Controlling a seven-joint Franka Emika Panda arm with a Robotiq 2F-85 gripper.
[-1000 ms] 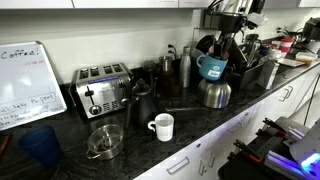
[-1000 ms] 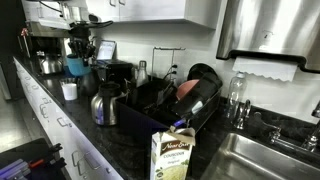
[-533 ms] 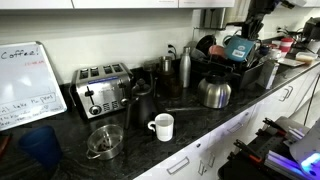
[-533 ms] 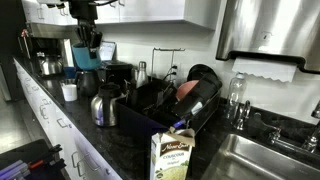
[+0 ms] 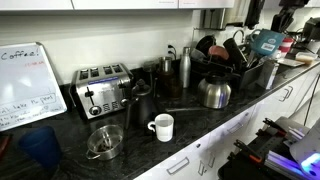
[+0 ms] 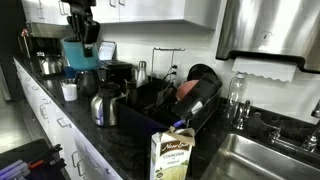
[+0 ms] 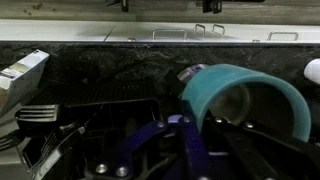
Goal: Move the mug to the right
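The teal mug [image 5: 266, 43] hangs in the air above the far end of the dish rack [image 5: 240, 72], held by my gripper [image 5: 274, 30], which comes down from above and is shut on it. In an exterior view the mug [image 6: 74, 53] hangs under the gripper [image 6: 82, 33], well above the counter. In the wrist view the mug [image 7: 245, 98] fills the right side, open mouth toward the camera, with a dark finger of the gripper [image 7: 190, 140] against its rim.
A steel kettle [image 5: 214, 93] [image 6: 105, 105], a white mug [image 5: 162, 126] [image 6: 69, 90], a toaster [image 5: 102, 88] and a steel strainer bowl [image 5: 104, 142] stand on the dark counter. A carton [image 6: 174, 157] and a sink [image 6: 262, 152] lie past the dish rack [image 6: 172, 108].
The gripper has carried the mug up from beside the kettle and across over the dish rack toward its far end.
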